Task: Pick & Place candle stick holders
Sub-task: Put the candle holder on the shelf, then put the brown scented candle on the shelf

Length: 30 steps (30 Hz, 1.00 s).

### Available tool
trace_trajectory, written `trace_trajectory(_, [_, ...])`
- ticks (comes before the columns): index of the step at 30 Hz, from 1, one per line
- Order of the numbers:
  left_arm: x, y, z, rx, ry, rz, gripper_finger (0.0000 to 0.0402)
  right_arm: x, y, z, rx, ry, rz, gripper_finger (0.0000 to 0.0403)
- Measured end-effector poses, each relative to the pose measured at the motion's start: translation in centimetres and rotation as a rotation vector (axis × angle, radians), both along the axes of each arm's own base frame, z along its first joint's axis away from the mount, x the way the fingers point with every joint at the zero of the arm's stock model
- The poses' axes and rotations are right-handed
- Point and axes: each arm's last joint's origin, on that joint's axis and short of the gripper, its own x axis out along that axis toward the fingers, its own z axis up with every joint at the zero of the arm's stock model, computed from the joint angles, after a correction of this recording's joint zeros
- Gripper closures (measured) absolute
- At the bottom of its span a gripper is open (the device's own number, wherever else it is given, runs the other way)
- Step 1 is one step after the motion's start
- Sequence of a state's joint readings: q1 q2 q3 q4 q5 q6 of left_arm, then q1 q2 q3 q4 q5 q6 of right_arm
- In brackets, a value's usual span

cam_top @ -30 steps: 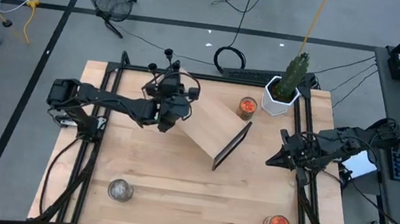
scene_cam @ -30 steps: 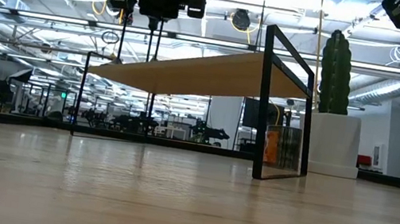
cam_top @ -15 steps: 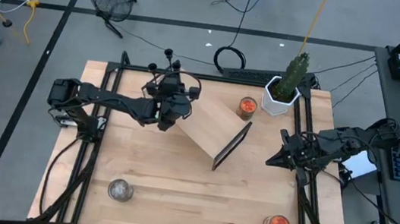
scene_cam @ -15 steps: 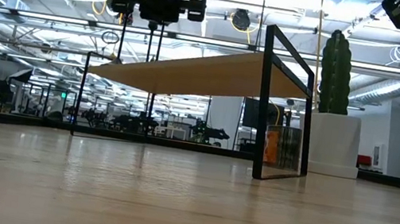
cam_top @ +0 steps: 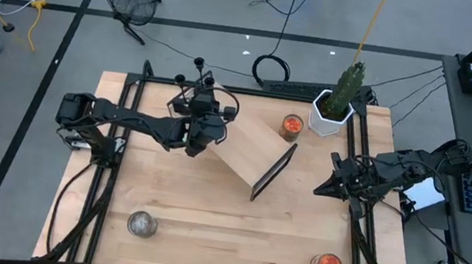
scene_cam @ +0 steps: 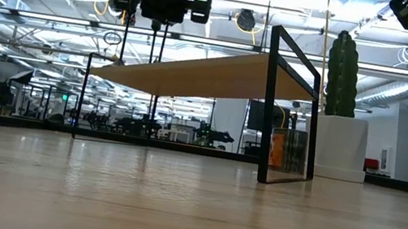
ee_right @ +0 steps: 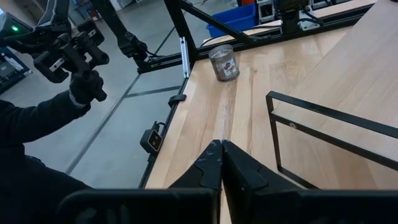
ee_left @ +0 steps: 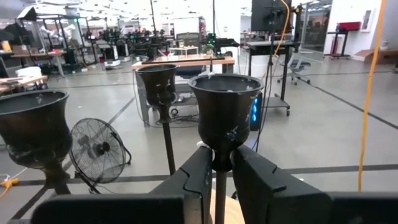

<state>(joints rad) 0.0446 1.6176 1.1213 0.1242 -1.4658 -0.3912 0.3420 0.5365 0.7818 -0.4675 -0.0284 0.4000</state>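
Three black candle stick holders (ee_left: 224, 115) are seen from the left wrist view; the nearest one's stem stands between the left tool (ee_left: 222, 177) fingers, which are slightly parted close beside it. Whether the stem is gripped cannot be told. From above, the left tool (cam_top: 203, 126) sits over the wooden shelf's (cam_top: 248, 144) edge at about eleven o'clock from the desk (cam_top: 206, 228) centre. At three o'clock the right tool (cam_top: 321, 188) waits, its fingers pressed together on nothing.
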Motion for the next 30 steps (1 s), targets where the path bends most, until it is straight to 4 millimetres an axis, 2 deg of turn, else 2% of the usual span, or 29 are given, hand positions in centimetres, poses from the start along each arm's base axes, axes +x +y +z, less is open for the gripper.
trace_trajectory(22, [0.05, -0.25, -0.01, -0.004, -0.007, -0.015, 0.0338, -0.02, 0.05, 0.0, 0.005, 0.002, 0.019, 0.0403])
trace_trajectory(30, [0.05, -0.44, 0.01, -0.001, -0.009, -0.014, 0.0292, -0.02, 0.08, 0.0, 0.014, 0.006, 0.026, 0.0403])
